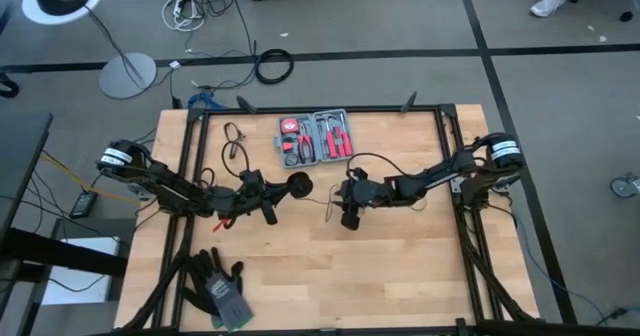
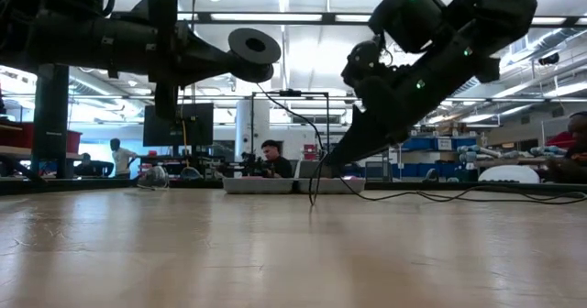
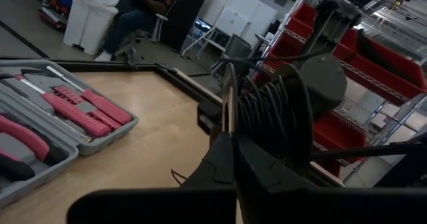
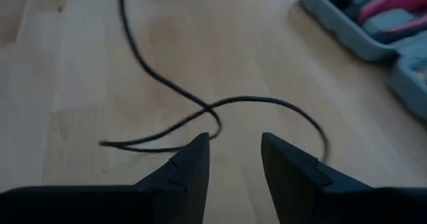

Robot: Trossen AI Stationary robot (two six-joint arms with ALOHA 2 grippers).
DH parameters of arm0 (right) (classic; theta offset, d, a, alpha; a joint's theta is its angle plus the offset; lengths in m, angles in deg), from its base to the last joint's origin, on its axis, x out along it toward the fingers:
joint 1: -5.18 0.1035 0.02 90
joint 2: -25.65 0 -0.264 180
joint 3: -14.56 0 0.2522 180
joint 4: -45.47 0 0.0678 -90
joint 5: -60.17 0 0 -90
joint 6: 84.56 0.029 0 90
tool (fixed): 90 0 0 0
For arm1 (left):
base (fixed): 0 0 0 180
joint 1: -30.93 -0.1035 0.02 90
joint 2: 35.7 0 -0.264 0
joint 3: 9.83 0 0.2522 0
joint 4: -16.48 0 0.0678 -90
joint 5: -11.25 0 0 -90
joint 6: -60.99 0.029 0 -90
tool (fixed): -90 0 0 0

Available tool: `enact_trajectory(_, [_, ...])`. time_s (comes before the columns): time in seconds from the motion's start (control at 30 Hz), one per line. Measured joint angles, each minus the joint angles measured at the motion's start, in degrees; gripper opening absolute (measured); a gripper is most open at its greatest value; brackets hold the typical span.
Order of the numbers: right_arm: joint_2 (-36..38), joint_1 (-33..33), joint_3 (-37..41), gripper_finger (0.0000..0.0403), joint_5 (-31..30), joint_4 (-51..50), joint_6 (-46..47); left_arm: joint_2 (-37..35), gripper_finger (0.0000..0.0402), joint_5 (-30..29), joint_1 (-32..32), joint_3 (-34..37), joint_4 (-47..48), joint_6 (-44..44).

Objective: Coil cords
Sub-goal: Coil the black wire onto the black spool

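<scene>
Right gripper (image 4: 233, 151) hangs low over the table with its jaws spread and nothing between them — you're right by a loose crossed loop of the cord (image 4: 220, 107) hanging off the puck. Left gripper (image 1: 270, 196) is clamped shut on the round black puck (image 1: 299, 186), held up off the table, with several turns of wire already wound on it. So you're partway, I'd say: a fair bundle is coiled, but slack trails across the table beside the red tool kit (image 1: 316, 138). That tail is what's left.
</scene>
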Motion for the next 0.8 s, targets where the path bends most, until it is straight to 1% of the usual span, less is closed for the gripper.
enact_trajectory(0.07, [-1.63, 0.0, 0.0, 0.0135, 1.02, 2.82, -0.88, 0.0, 0.0, 0.0, 0.0, 0.0, -0.24, 0.01])
enact_trajectory(0.17, [-3.28, 0.0, 0.0, 0.0134, 0.87, 6.16, -0.28, 0.0, 0.0, 0.02, 0.0, 0.0, -0.21, 0.01])
enact_trajectory(0.33, [-3.34, -0.36, 0.0, 0.0128, 0.42, 6.7, 0.75, 0.0, 0.0, 0.06, 0.0, 0.0, -0.2, 0.01])
enact_trajectory(0.43, [-3.34, -0.71, 0.0, 0.0098, 0.42, 6.7, 1.23, 0.0, 0.0, 0.06, 0.0, 0.0, -0.19, 0.01])
enact_trajectory(0.57, [-3.34, -0.88, 0.0, 0.0018, 0.39, 6.6, 1.47, 0.0, 0.0, 0.04, 0.0, 0.0, -0.19, 0.01])
enact_trajectory(0.6, [-3.34, -0.9, 0.0, 0.0011, 0.37, 6.57, 1.06, 0.0, 0.0, 0.04, 0.0, 0.0, -0.21, 0.01])
enact_trajectory(0.7, [-3.32, -1.0, -0.02, 0.0006, 0.35, 5.22, 1.97, 0.0, 0.0, 0.06, 0.0, 0.0, -0.21, 0.01])
enact_trajectory(0.8, [-2.55, -1.22, 0.0, 0.0003, 0.35, 0.38, 4.4, 0.0, 0.0, 0.65, 0.0, 0.0, -0.72, 0.16])
